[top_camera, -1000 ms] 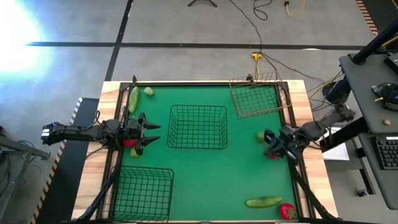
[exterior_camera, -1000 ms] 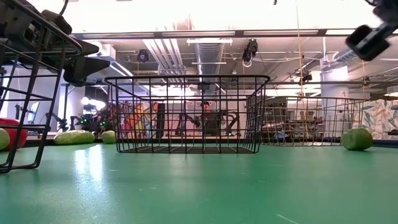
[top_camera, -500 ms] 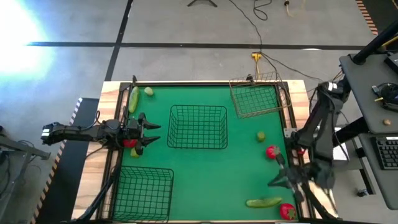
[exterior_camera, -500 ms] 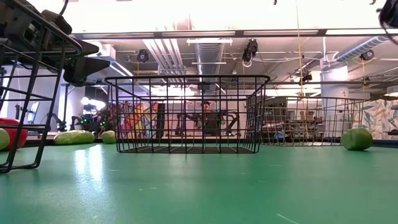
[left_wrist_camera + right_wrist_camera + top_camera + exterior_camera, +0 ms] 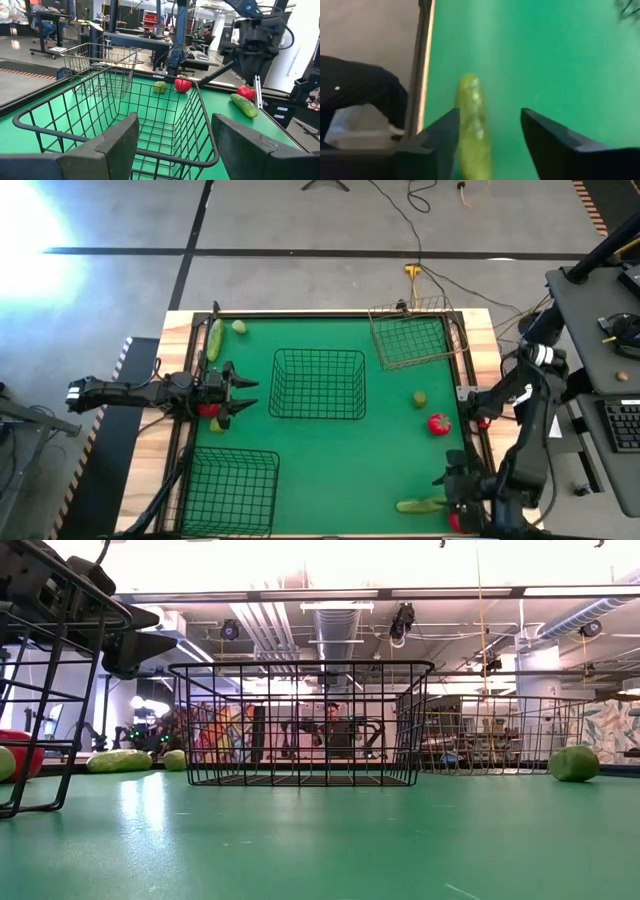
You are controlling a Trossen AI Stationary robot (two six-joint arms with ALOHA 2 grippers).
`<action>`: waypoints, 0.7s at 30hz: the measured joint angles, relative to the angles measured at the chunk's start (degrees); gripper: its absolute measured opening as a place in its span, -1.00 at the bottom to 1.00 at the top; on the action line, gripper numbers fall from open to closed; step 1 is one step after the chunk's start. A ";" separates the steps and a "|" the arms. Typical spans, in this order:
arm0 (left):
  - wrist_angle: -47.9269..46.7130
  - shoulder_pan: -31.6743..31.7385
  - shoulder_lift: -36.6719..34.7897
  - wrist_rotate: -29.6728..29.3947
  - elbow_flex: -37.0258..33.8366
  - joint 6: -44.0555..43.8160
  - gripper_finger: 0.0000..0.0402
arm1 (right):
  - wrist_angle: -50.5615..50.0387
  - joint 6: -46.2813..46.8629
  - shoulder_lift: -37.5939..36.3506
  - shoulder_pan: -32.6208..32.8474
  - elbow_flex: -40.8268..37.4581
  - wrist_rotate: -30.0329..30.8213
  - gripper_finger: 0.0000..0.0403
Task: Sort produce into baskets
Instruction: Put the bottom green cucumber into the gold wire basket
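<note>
Seen from above, with the green table as a clock face, the right gripper hangs over the 5 o'clock corner, fingers spread with nothing between them, just above a green cucumber lying flat there; the wrist view shows that cucumber below the gap between the two dark fingers, not clamped. A red tomato sits just beside the cucumber at the table's edge, partly hidden by the arm. Another tomato rests at about 3 o'clock, with a small yellow-green fruit just beside it. The left gripper waits at 9 o'clock, fingers parted and empty, over a third tomato and a pale fruit. A second cucumber and one more pale fruit lie near 11 o'clock. One dark basket stands at the centre, a second dark basket at 7 o'clock, and the tan basket at 1 o'clock (tilted, one edge over the table frame). All three baskets hold no produce.
</note>
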 joint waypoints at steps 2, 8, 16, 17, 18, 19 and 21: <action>0.00 0.01 0.04 -0.02 -0.01 0.00 0.16 | -0.24 2.26 2.72 0.00 1.25 -1.33 0.23; 0.01 -0.01 0.10 -0.01 -0.01 -0.01 0.16 | -0.31 5.89 9.83 -2.30 2.68 -10.02 0.60; 0.00 -0.01 0.10 0.00 -0.01 0.02 0.16 | 0.78 1.24 16.84 -8.29 2.57 -23.75 0.76; 0.01 -0.01 0.10 0.00 -0.01 0.00 0.16 | 1.50 -0.52 17.24 -8.94 2.57 -25.61 0.75; 0.01 0.01 0.10 -0.01 -0.01 0.00 0.16 | 2.09 -1.96 17.71 -9.49 2.57 -26.82 0.75; 0.00 -0.01 0.10 0.00 -0.01 0.00 0.16 | 2.24 -2.68 18.16 -9.90 2.59 -27.17 0.74; 0.00 -0.01 0.10 0.00 -0.01 0.01 0.16 | 2.20 -3.65 18.89 -10.69 2.57 -27.27 0.70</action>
